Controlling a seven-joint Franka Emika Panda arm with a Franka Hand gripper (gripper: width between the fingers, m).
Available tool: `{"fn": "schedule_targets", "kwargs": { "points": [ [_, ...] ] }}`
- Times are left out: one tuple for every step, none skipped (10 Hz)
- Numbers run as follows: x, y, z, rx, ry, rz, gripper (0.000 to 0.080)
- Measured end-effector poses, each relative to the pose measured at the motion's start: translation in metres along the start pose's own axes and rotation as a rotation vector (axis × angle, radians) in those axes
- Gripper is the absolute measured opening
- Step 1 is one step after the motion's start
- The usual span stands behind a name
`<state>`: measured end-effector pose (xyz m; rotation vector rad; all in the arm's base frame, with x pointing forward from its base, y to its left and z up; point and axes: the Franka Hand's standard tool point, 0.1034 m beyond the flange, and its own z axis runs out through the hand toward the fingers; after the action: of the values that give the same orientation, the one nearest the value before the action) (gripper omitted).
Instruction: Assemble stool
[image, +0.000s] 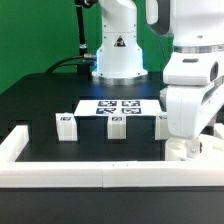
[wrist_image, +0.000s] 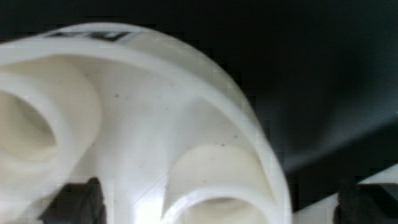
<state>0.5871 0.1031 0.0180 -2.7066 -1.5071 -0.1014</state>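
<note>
Standing loose in a row just near of the marker board (image: 120, 107) in the exterior view are three legs: a left leg (image: 67, 124), a middle leg (image: 117, 124) and a right leg (image: 162, 123). None is fitted, so assembly looks barely begun. The gripper (image: 183, 148) hangs low at the exterior view's right. In the wrist view, one seat (wrist_image: 160, 120) fills the frame close beneath the camera, and the gripper is spread, not pinching it.

- Bench (image: 40, 105) — black.
- Border rails (image: 80, 178) — white.
- Marker board (image: 120, 107) — white, printed with black-and-white square tags.
- Leg on the exterior view's left (image: 66, 126), middle leg (image: 117, 127), leg on the exterior view's right (image: 161, 124) — white, each with a small black-and-white tag.
- Seat (wrist_image: 160, 120) — white, greyish in shadow, one dark tag at its rim.
- Arm base (image: 120, 60) — white, black triangle mark.
- Backdrop (image: 30, 40) — green.
</note>
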Motion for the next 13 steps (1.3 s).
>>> {"fn": "schedule_targets", "kwargs": {
  "points": [
    [0.000, 0.000, 0.000, 0.000, 0.000, 0.000, 0.0648],
    [0.000, 0.000, -0.001, -0.001, 0.001, 0.000, 0.0648],
    [0.003, 0.004, -0.014, -0.014, 0.006, 0.014, 0.0648],
    [0.002, 0.006, -0.029, -0.027, 0.011, 0.024, 0.0648],
    [-0.004, 0.008, -0.041, -0.028, 0.003, 0.083, 0.0648],
    [-0.007, 0.006, -0.047, -0.019, -0.011, 0.135, 0.0648],
    [-0.006, 0.005, -0.047, -0.018, -0.009, 0.216, 0.0648],
    [-0.006, 0.005, -0.046, -0.016, -0.009, 0.263, 0.0648],
    [-0.005, 0.004, -0.046, -0.014, -0.006, 0.339, 0.0648],
    [-0.005, 0.004, -0.046, -0.013, -0.005, 0.398, 0.0648],
    [-0.005, 0.004, -0.046, -0.012, -0.004, 0.448, 0.0648],
    [-0.009, 0.004, -0.045, -0.009, -0.012, 0.537, 0.0648],
    [-0.018, 0.006, -0.045, -0.004, -0.038, 0.631, 0.0648]
  ]
}}
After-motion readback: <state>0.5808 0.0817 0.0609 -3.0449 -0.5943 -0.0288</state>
